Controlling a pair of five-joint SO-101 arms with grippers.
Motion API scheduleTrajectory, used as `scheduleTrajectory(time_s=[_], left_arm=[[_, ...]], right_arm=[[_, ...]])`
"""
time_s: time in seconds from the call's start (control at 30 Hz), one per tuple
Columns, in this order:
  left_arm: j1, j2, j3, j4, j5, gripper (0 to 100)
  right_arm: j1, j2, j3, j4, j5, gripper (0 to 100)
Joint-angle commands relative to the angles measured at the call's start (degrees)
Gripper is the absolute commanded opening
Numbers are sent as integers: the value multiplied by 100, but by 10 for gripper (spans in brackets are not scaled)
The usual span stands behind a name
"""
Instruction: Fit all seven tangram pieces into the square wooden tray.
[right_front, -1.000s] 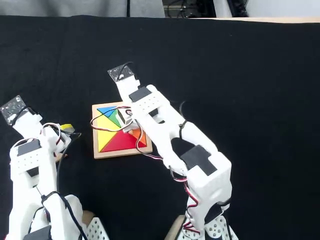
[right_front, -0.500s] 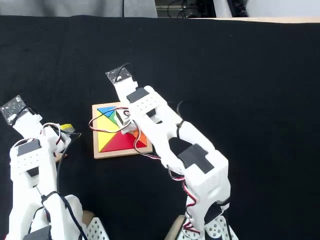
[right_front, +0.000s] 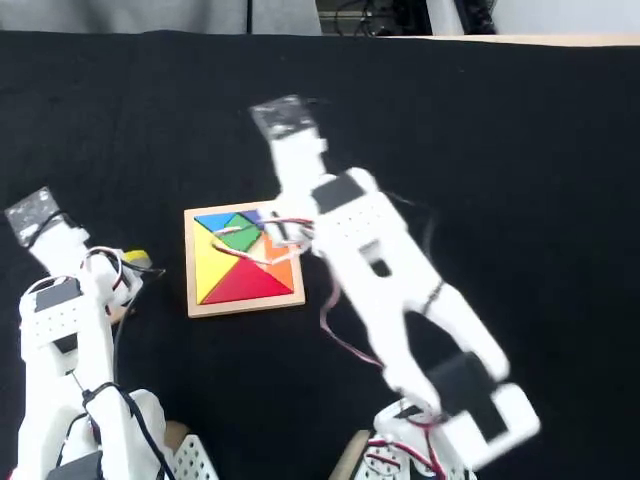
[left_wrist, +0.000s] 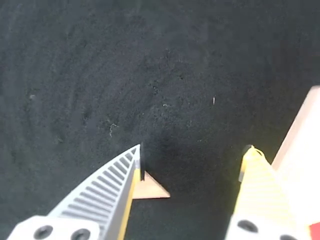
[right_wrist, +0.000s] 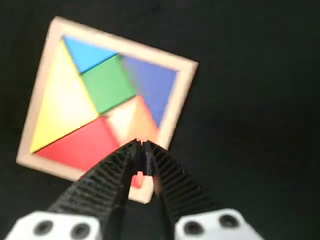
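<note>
Nearest, at the front of the black cloth (right_front: 520, 150), the bases of two white arms. On the near left, the left arm (right_front: 60, 340), bent low, with the left gripper (left_wrist: 194, 150) close above the cloth: fingers spread wide and gripping nothing, one ribbed grey with a yellow edge, the other yellow. Just beside the grey finger, perhaps touching it, a small pale triangular piece (left_wrist: 150, 189) flat on the cloth, outside the tray. A little farther in, near that gripper, the square wooden tray (right_front: 245, 305), flat on the cloth left of centre. Inside it, a large yellow triangle (right_wrist: 65, 110) and a large red triangle (right_wrist: 80, 147) side by side, a light blue triangle (right_wrist: 87, 52) in one corner, a green square (right_wrist: 107, 90) touching it, a dark blue piece (right_wrist: 152, 87) along one rim, and an orange patch (right_wrist: 145, 122) toward the middle, too blurred for telling separate pieces apart. From the near right, the right arm (right_front: 390, 280), stretched up and leftward across the tray's right side. Over the tray, the right gripper (right_wrist: 140, 146): black ribbed fingers pressed tip to tip, nothing caught between them, one tray corner hidden behind them. Farthest off, past the cloth, a pale strip of table edge (right_front: 540, 40) and a tangle of dark cables (right_front: 390, 15).
</note>
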Motion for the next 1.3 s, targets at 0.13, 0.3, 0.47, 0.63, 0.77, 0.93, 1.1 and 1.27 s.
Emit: scheduleTrajectory(time_s=[0.13, 0.3, 0.47, 0.63, 0.77, 0.93, 1.1, 1.27], left_arm=[[92, -132, -927, 1846, -2629, 312], [-576, -132, -1877, 3341, -2444, 315], [-813, -123, -2044, 3226, -5081, 315], [-1323, -132, -1807, 3182, -8246, 311], [-1376, -88, -1701, 3138, -9319, 311], [-1182, -123, -1051, 1916, -9521, 314], [-760, -141, 75, 308, -9477, 315], [-576, -79, 382, -695, -9618, 316]], right_arm=[[1125, -514, 1938, -2514, 185, 15], [1187, -470, 1886, -2532, 624, 15], [1178, -470, 1930, -2532, 642, 15], [1204, -470, 2018, -2532, 651, 15], [1204, -462, 2062, -2549, 651, 15], [1204, -462, 2079, -2549, 651, 15], [1204, -462, 2132, -2585, 659, 15], [1196, -462, 2132, -2585, 659, 15]])
